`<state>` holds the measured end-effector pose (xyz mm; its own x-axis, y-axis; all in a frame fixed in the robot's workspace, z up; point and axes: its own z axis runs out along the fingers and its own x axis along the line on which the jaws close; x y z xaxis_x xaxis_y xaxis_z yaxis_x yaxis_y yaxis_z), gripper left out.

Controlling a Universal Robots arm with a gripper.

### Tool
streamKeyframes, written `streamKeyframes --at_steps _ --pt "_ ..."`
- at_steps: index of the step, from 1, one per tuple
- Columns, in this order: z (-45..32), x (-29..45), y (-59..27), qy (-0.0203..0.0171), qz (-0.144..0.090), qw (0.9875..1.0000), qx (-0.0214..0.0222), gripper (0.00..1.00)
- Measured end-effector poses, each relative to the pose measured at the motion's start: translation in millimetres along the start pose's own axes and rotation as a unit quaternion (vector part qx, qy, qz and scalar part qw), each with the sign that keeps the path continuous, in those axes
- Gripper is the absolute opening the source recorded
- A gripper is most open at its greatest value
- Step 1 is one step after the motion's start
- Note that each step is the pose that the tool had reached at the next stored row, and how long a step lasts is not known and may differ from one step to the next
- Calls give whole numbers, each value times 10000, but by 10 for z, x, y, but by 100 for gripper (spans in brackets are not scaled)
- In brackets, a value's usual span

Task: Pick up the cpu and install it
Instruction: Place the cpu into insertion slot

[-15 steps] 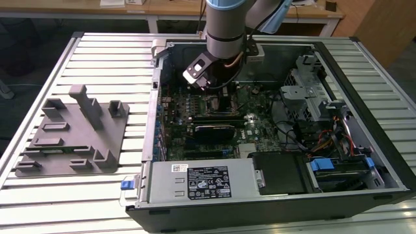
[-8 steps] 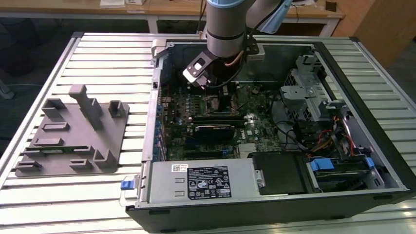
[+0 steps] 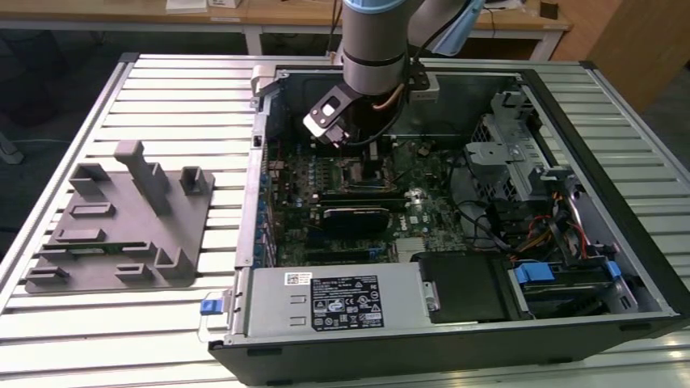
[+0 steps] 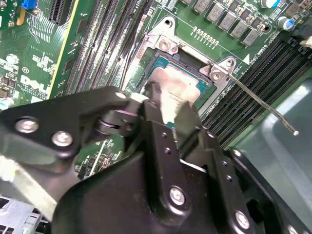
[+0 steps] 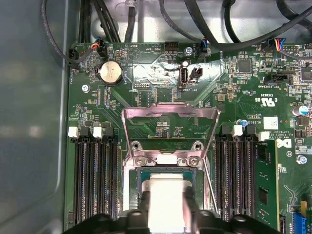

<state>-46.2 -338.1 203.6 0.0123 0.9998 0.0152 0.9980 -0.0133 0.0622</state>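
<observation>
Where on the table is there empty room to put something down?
Bare table lies beyond the grey tray and on its near side. The strip between tray and computer case is narrow. Inside the case is crowded: cables, circuit board, the gripper just over the chip.

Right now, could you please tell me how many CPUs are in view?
1: the cpu is at the open motherboard socket, just below the gripper; others could be hidden behind the arm.

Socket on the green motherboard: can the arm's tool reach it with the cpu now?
Probably yes. The hinged metal load plate stands raised, its thin wire lever swung aside, and the tool is right above the shiny silver square cpu in the open socket.
</observation>
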Motion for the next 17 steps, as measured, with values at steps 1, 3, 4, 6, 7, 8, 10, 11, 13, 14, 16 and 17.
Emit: streamKeyframes --at_steps 1,3,4,6,7,8,10,11,13,14,16,17 --pt "0 0 0 0 0 10000 0 36" --pt "-1 0 0 0 0 10000 0 24" --pt "-1 0 0 0 0 10000 0 24" --pt "-1 0 0 0 0 10000 0 18" --pt "-1 0 0 0 0 10000 0 12" --pt "-2 0 0 0 0 10000 0 11" --pt "-2 0 0 0 0 10000 0 11" --pt "-3 0 0 0 0 10000 0 11" --pt "-2 0 0 -1 1 10000 1 11" --pt "0 0 0 -1 6 10000 1 11" --pt "7 0 0 -2 14 10000 1 11" --pt "11 0 -1 -1 16 10000 1 11"
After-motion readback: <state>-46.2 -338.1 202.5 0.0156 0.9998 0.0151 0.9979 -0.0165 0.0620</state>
